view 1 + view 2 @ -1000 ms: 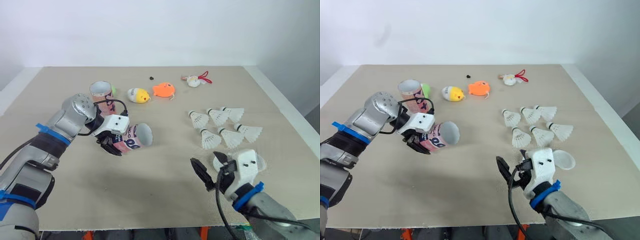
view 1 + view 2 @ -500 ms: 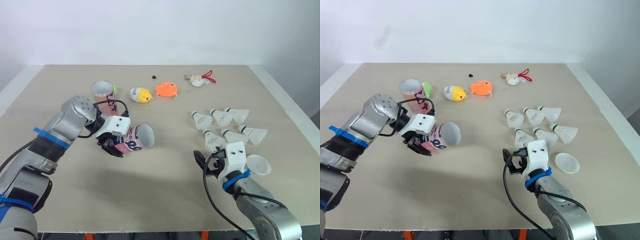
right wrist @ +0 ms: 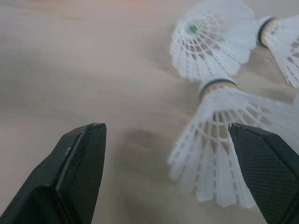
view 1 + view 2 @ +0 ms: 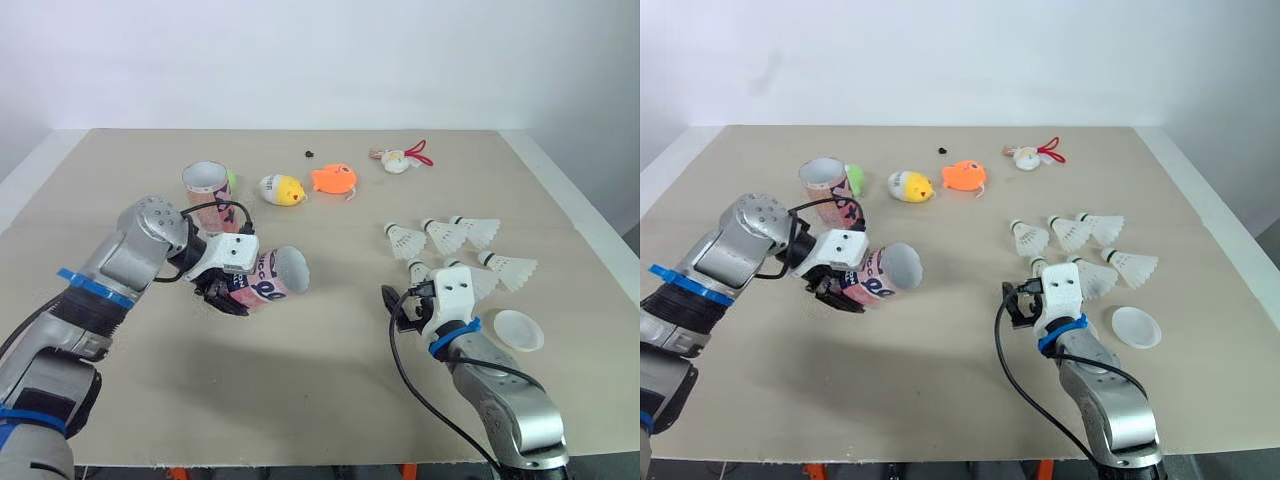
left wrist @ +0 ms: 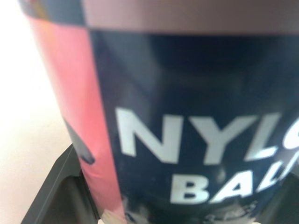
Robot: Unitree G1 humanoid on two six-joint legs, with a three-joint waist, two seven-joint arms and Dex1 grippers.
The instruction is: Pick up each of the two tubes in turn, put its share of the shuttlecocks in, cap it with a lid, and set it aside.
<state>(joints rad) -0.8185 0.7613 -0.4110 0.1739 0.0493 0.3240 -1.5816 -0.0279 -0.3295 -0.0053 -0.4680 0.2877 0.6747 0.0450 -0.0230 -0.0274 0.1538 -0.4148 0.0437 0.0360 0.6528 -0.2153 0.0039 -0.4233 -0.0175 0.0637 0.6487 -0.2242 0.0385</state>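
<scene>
Left eye view showed the tan table, with the left gripper clamped around a pink-and-navy tube left of centre, lying tilted with its open mouth toward frame right. A second tube stood upright at upper left. The right gripper, fingers spread wide and empty, sat just beside the shuttlecocks at centre right. A white lid lay at lower right.

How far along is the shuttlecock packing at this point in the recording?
Done: nothing; no tube is capped, and the shuttlecocks lie on the table. In hand: the left tool grips the tilted tube, mouth open; the right tool, open, is at the nearest shuttlecock. Left: all filling and capping; the second tube stands upright, a white lid lies loose.
</scene>
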